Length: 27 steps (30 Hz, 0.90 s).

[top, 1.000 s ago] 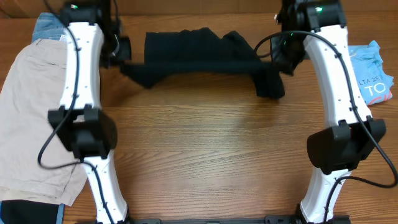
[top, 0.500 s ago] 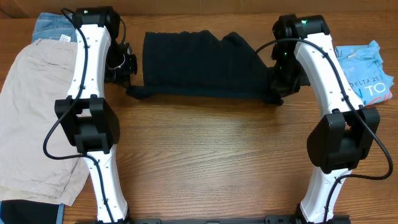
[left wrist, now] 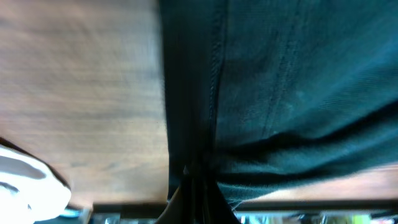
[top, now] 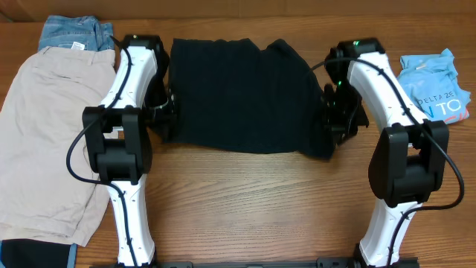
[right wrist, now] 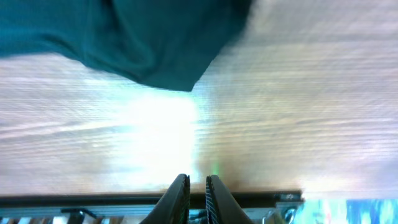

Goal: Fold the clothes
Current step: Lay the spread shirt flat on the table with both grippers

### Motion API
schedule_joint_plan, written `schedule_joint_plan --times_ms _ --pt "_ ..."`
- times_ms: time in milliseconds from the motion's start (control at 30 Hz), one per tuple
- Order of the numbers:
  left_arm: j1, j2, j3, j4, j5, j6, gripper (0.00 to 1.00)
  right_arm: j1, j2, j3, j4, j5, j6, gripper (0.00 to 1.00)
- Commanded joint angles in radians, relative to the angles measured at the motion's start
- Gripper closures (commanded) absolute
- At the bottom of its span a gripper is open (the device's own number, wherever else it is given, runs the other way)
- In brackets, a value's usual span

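Left gripper pinched on the black T-shirt edge — right gripper fingers barely parted, empty, over wooden table.

Desk: brown wood, grain running left to right, filling the overhead view. Blurred in both wrist views, with a bright patch of glare on its surface in the right wrist view.
Strip: lighter tan, along the far edge of the desk.
Rail: dark, along the near edge.
Dark item: near left corner, blue-edged, cut off by the frame; kind cannot be told.
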Motion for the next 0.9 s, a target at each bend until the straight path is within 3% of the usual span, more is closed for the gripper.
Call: schedule_joint_plan --times_ms 0,200,533,600,733,867 --pt "0.002 -0.023 -0.093 -0.007 -0.046 0.004 0.96 -0.008 -0.011 -0.09 0.014 -0.021 0.032 0.86" --pt "0.002 -0.023 -0.182 -0.007 -0.136 -0.056 0.96 -0.008 -0.011 -0.164 0.049 -0.027 0.042 0.85" --pt "0.011 -0.023 -0.183 -0.007 -0.287 -0.218 0.96 -0.036 -0.011 -0.102 0.245 -0.02 0.044 0.81" --pt "0.013 -0.023 -0.183 -0.005 -0.284 -0.228 0.96 -0.056 -0.011 -0.095 0.346 -0.036 0.046 0.69" --pt "0.013 -0.023 -0.183 0.002 -0.284 -0.227 0.83 -0.08 -0.011 -0.116 0.462 -0.087 0.045 0.6" --pt "0.012 -0.023 -0.183 0.014 -0.283 -0.227 0.81 -0.082 -0.011 -0.143 0.487 -0.091 0.042 0.59"
